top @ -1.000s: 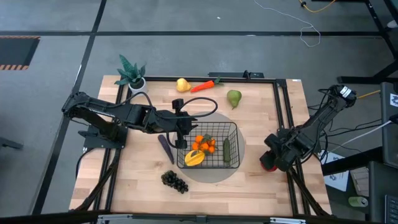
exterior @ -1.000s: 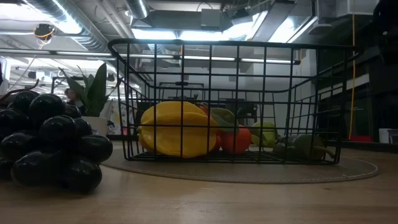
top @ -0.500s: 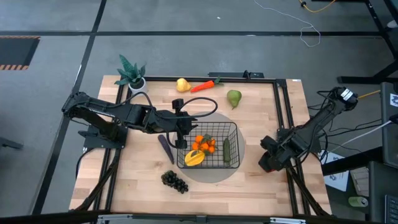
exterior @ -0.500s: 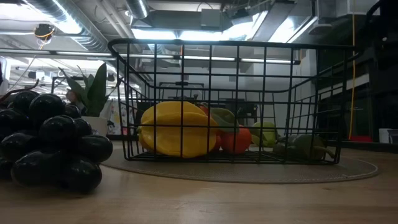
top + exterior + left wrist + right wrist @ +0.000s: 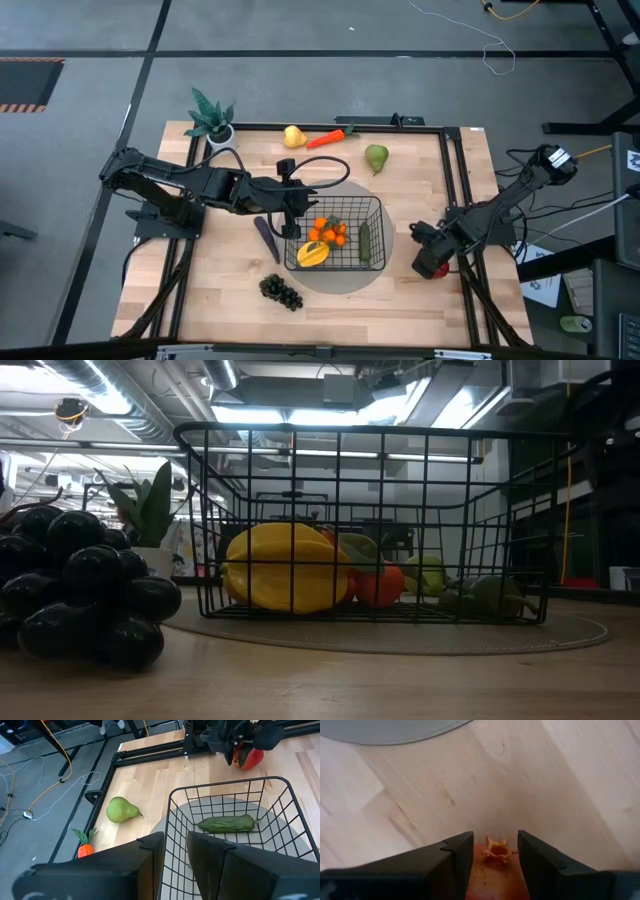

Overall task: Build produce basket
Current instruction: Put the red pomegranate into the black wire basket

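Observation:
The black wire basket (image 5: pixel 338 236) stands on a round grey mat (image 5: pixel 345 284) and holds a yellow star fruit (image 5: pixel 312 254), oranges (image 5: pixel 329 232) and a green cucumber (image 5: pixel 365 242). My left gripper (image 5: pixel 297 224) is high above the basket's left side, part open and empty. My right gripper (image 5: pixel 428 262) is to the right of the basket, part open at a red pomegranate (image 5: pixel 248 758). A yellow pear (image 5: pixel 293 136), a carrot (image 5: pixel 328 138) and a green pear (image 5: pixel 376 157) lie at the far side. An eggplant (image 5: pixel 267 239) and dark grapes (image 5: pixel 282 291) lie at the near left. My left gripper has nothing between its fingers. The fingers come from the table's left. The basket stands on the mat. My right gripper has its two fingers open at the pomegranate, not yet pinching it. The blossom end (image 5: pixel 496 848) points up toward the gripper. The fingers point almost straight down. Whether the pomegranate is clear of the table I cannot tell.
A small potted plant (image 5: pixel 212 118) stands at the far left corner. Black rails (image 5: pixel 455 170) run along the table's edges. Bare wood lies between the basket and the pomegranate and along the near edge. In the low view the grapes (image 5: pixel 85 595) stand left of the basket (image 5: pixel 370 520).
My right gripper has gone toward the table's left, toward the basket, while the pomegranate has stayed where it was. My left gripper and the basket have kept still.

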`<state>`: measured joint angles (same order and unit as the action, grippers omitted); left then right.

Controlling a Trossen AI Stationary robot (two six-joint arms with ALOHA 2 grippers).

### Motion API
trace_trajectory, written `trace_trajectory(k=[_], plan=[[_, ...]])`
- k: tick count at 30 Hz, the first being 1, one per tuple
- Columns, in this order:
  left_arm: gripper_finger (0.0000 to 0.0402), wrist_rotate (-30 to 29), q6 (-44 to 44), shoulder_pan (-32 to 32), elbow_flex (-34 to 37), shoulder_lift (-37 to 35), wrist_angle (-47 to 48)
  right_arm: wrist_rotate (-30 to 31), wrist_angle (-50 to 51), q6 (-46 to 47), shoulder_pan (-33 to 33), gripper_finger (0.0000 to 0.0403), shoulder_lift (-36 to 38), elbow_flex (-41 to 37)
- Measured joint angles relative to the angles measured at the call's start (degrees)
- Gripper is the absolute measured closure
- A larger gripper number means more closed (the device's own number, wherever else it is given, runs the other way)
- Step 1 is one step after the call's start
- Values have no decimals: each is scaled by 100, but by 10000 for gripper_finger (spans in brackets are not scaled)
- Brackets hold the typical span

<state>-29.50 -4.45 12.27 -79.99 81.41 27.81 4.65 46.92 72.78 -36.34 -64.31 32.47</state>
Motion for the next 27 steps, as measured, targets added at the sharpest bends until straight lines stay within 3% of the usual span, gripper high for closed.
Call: trace_trajectory(k=[8,18,23,27], plan=[[325,0,0,0,0,0,0,-112,22,0,25,271,-25,0],[325,0,0,0,0,0,0,-262,26,61,23,393,-25,0],[325,0,-1,0,0,0,0,-479,28,210,20,399,-25,0],[325,0,-2,0,0,0,0,-195,192,196,23,401,-25,206]])
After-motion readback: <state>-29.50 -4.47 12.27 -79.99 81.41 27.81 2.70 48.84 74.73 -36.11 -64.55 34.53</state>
